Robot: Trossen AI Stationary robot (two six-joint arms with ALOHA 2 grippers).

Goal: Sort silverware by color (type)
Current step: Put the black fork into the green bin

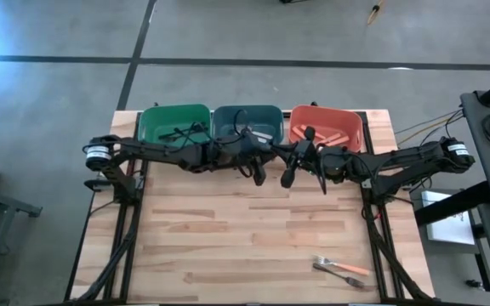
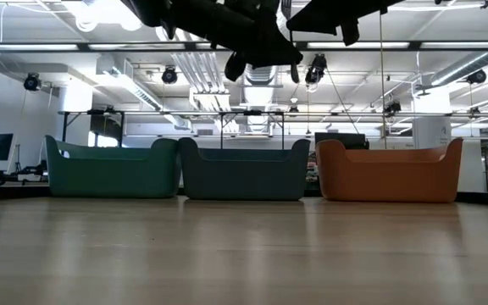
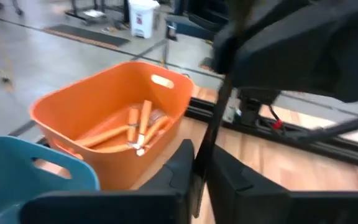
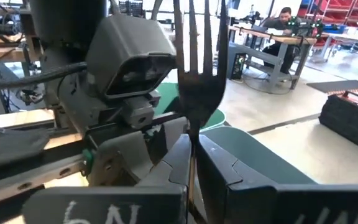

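Observation:
A black fork (image 4: 199, 87) is held up in the air between both arms, in front of the bins. My right gripper (image 4: 193, 149) is shut on it, tines sticking out past the fingers. My left gripper (image 3: 199, 158) is shut on a thin dark shaft (image 3: 215, 121) that runs toward the right gripper, evidently the same fork's handle. In the high view the two grippers (image 1: 259, 172) (image 1: 289, 174) meet near the grey-blue and orange bins. An orange-handled fork and a black utensil lie flat on the table near its near right corner. My left gripper pinches the thin dark handle (image 3: 205, 149) between its two fingers, which lie across it. The shaft is lifted clear and runs on to the right gripper. My right gripper pinches the fork's neck (image 4: 194, 127), just below the tines, between its two fingers. The fingers lie across the fork, which is lifted clear of the table.
Three bins stand in a row along the far edge: green (image 1: 174, 119) with black utensils, grey-blue (image 1: 247, 119), and orange (image 1: 326, 123) with orange-handled utensils (image 3: 135, 127). The wooden table (image 1: 228, 238) spreads out in front of them. A person sits at a desk far behind (image 4: 283, 18).

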